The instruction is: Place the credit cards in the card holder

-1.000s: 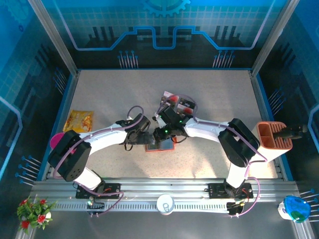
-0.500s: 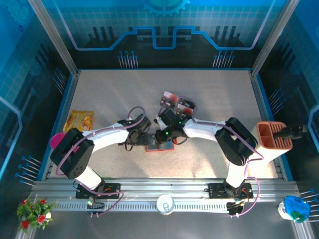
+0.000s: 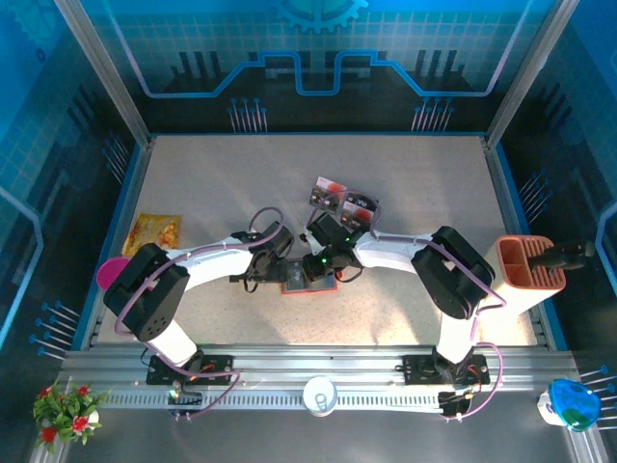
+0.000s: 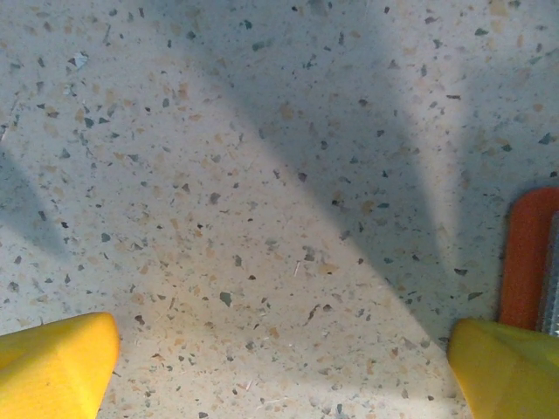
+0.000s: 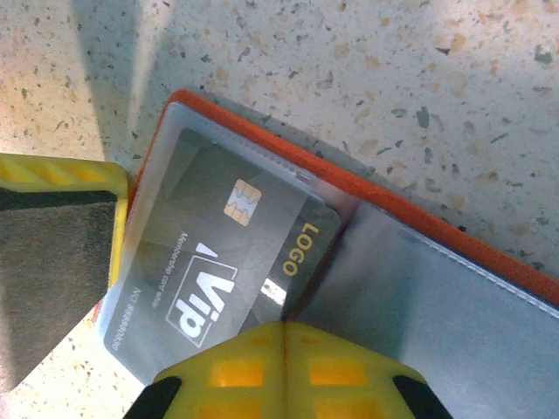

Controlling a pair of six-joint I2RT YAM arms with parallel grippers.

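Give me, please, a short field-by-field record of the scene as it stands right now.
card holder: open flat on the table, under the two grippers
grey VIP card: at the holder's clear pocket, partly under the plastic
loose credit cards: several visible, on the table beyond the holder
right gripper: shut, tips at the VIP card's edge
left gripper: open, low over bare table beside the holder's orange edge
yellow snack packet: left side of the table
orange container: at the table's right edge
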